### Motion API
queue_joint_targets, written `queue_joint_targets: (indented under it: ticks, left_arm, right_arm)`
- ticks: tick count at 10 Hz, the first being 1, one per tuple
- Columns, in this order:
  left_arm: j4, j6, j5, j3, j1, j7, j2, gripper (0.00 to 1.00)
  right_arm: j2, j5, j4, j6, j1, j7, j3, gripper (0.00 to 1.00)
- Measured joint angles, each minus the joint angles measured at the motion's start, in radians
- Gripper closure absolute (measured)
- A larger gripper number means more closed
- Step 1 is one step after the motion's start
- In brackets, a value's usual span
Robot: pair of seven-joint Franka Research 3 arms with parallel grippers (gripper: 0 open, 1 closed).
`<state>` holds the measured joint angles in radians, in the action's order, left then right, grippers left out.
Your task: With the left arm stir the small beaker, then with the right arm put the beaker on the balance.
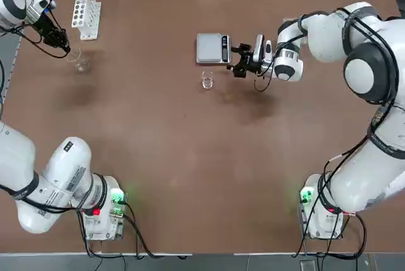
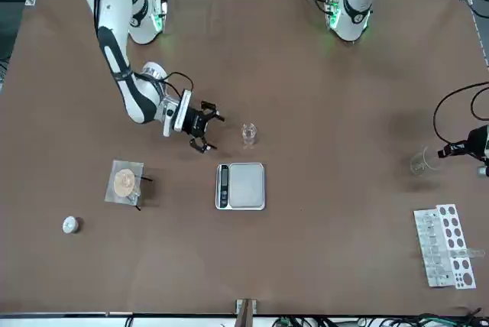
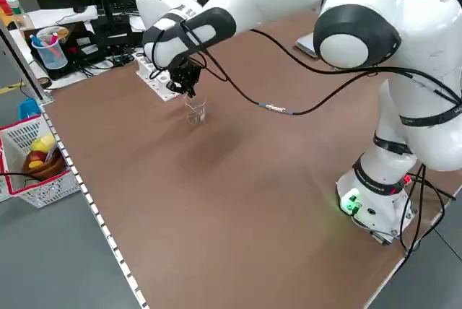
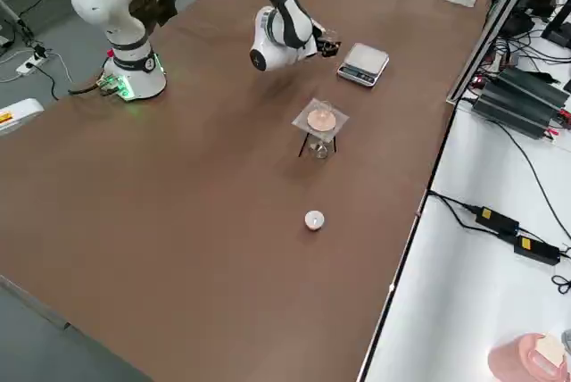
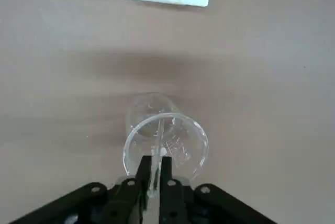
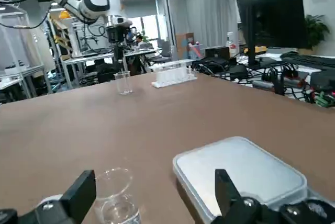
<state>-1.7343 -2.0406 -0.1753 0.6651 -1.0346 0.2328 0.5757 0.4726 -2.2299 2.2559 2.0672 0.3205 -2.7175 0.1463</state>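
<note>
near balance, beaker upright; right end effector released; left over vessel, gripping rod

In the front view, the left arm is cut off at the right edge; overhead, its end effector's fingertips and the beaker's contents are too small to tell.

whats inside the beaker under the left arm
A thin clear rod, held by the left fingers, reaches into the beaker. Whether there is liquid in it, I cannot tell; the fingers cover part of the near rim.
</note>
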Motion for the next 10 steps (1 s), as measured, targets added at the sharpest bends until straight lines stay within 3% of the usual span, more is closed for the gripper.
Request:
queue_joint_targets:
  ticks: [1, 3, 10]
  left_arm:
    - [0.000, 0.000, 0.000, 0.000, 0.000, 0.000, 0.000, 0.77]
    - [0.000, 0.000, 0.000, 0.000, 0.000, 0.000, 0.000, 0.71]
    - [0.001, -0.006, -0.022, 0.000, -0.005, 0.005, 0.000, 0.71]
  right_arm:
    - [0.019, -0.007, -0.010, 0.000, 0.013, 0.000, 0.000, 0.00]
    - [0.049, -0.011, -0.028, 0.008, 0.043, -0.003, 0.000, 0.00]
    - [0.119, -0.031, -0.035, 0.043, 0.106, -0.026, 0.000, 0.00]
